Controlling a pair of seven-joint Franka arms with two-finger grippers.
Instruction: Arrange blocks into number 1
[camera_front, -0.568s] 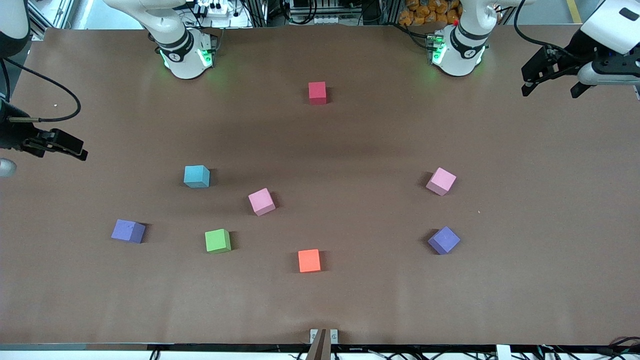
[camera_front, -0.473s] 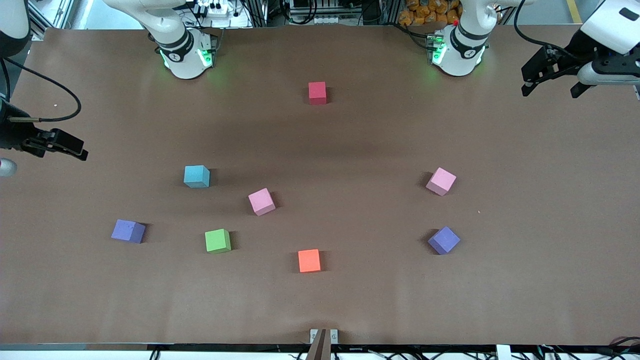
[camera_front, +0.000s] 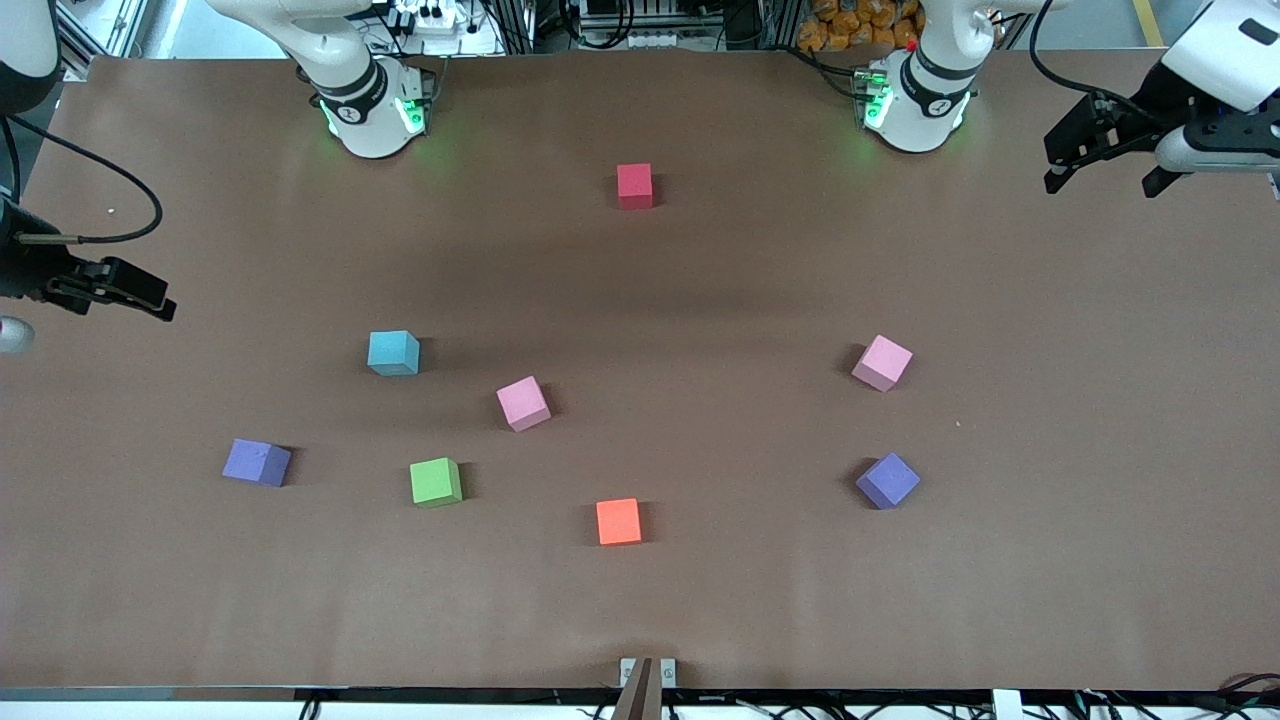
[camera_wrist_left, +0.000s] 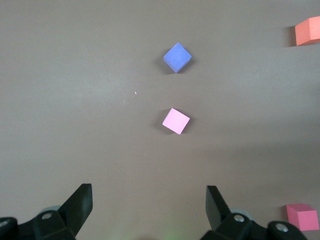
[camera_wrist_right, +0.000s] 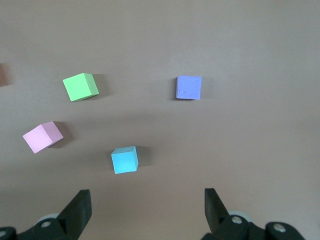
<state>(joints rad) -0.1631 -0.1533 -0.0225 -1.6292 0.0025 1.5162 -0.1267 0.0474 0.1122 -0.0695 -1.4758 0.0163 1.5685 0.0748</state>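
While both claws are hanging spread and empty, I'm seeing the left claw (camera_front: 1100, 150) lying nearest the pink block (camera_front: 882, 362); the right claw (camera_front: 120, 290) nearest the blue block (camera_front: 393, 352).

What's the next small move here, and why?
Probably move the open left gripper in over the table toward the blocks. All eight blocks lie scattered and apart on the table, no digit started. The right gripper, also open, waits at its end.
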